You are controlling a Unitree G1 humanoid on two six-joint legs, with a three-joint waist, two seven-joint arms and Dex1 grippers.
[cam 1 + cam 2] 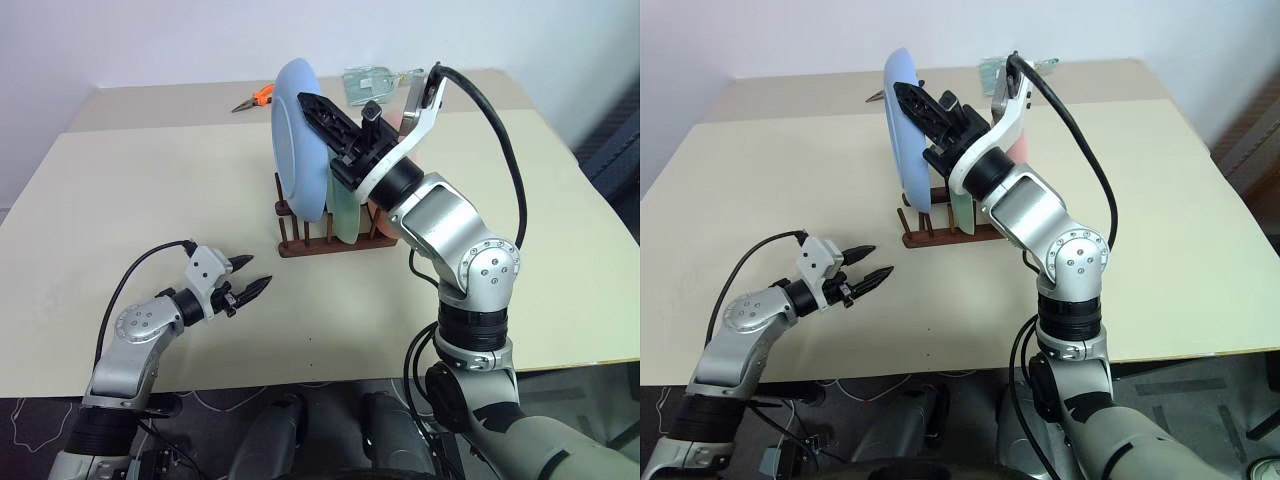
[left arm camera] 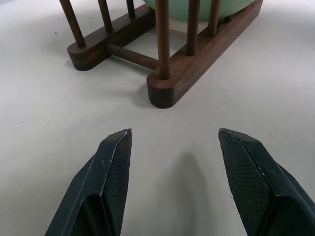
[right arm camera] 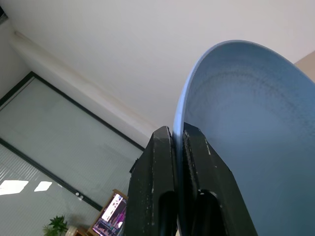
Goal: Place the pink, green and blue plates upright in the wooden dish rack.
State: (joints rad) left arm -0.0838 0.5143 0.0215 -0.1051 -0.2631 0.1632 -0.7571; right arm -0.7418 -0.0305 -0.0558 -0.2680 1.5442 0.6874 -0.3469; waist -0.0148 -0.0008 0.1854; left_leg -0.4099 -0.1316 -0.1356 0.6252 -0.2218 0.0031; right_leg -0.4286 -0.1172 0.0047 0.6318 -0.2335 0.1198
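Nearest the head camera, the left gripper [image 1: 245,277] hangs low over the bench [image 1: 120,200], its two black fingers spread apart and holding nothing, near the wooden dish rack [image 1: 320,243] but apart from it. Further back, the right gripper [image 1: 318,112] is clamped on the rim of the blue plate [image 1: 296,135], which stands on edge at the near end of the rack; whether its lower edge already sits between the pegs cannot be told. Behind it the green plate [image 1: 343,215] stands upright in the rack, and the pink plate [image 1: 381,222] shows as a sliver beyond that, mostly hidden by the right arm. Orange-handled pliers [image 1: 254,98] and a clear packet [image 1: 372,82] lie at the far side of the bench.

From the left wrist, the open fingers [image 2: 114,162] frame bare bench, with the rack's near end just ahead and the green plate's lower edge resting between the pegs.

From the right wrist, the fingers [image 3: 160,162] pinch the blue plate's edge tightly.

By this reading two plates are racked; only seating and releasing the blue one is left.
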